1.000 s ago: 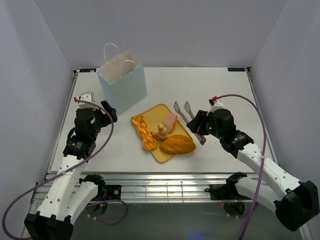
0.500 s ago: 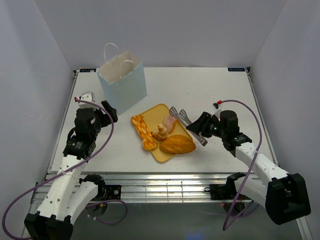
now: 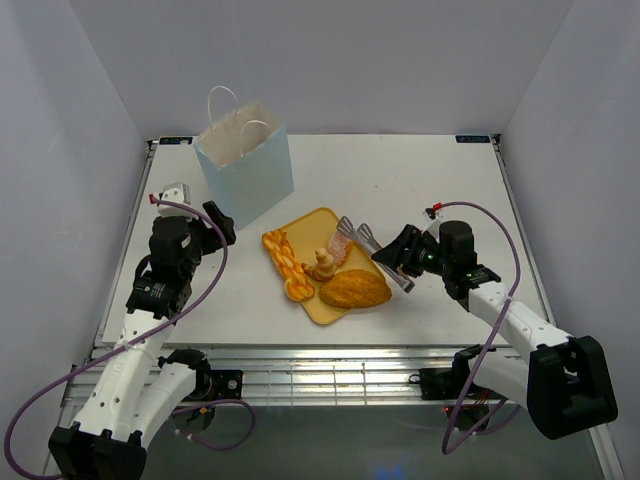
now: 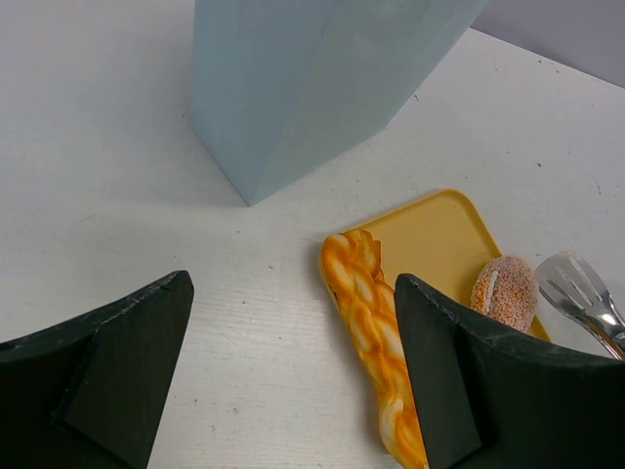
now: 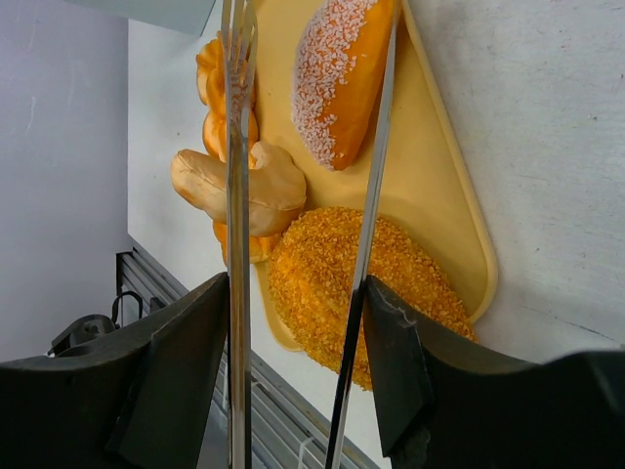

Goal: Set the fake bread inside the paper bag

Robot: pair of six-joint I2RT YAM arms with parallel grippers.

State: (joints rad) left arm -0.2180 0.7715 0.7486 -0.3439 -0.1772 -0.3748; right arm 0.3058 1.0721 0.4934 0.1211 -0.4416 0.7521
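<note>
The right jaws clench the metal tongs [image 3: 366, 234], spread blades flanking the pinkish fake bread [image 5: 337, 78] on the far edge of the yellow tray [image 3: 310, 233]; likely light, rigid and slick, it wants pinching across its middle; the left jaws gape, released.

White table [image 3: 420, 180], pale walls [image 3: 330, 60] (lilac-grey)

Nothing legible in any view; a small blue sticker at the far-left corner [image 3: 176, 140] of the table [image 3: 420, 190] and another at the far-right corner [image 3: 473, 139] are too small to read.
</note>
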